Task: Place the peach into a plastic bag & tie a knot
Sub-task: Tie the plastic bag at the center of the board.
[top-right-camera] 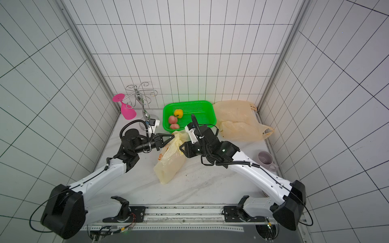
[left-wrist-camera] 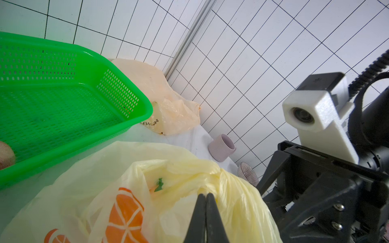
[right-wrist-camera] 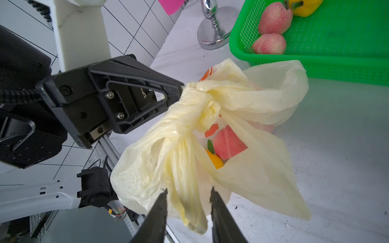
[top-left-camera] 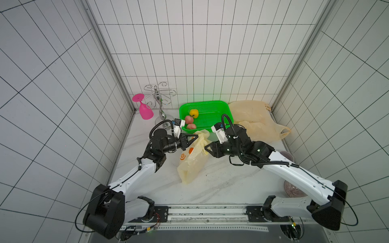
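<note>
Bag: yellow plastic bag (top-left-camera: pixel 192 166) with orange-slice print, held up by its top mid-table (top-left-camera: pixel 221 185) just in front of the green basket (top-left-camera: pixel 202 102).
Peach: one peach (right-wrist-camera: pixel 228 143) inside the bag, showing through its mouth.
Left gripper (left-wrist-camera: pixel 205 195): jaws pressed together on the bag's twisted top.
Right gripper (right-wrist-camera: pixel 188 192): jaws apart, straddling a hanging strand (right-wrist-camera: pixel 189 210) of the bag; it's hard to tell whether they touch it.
</note>
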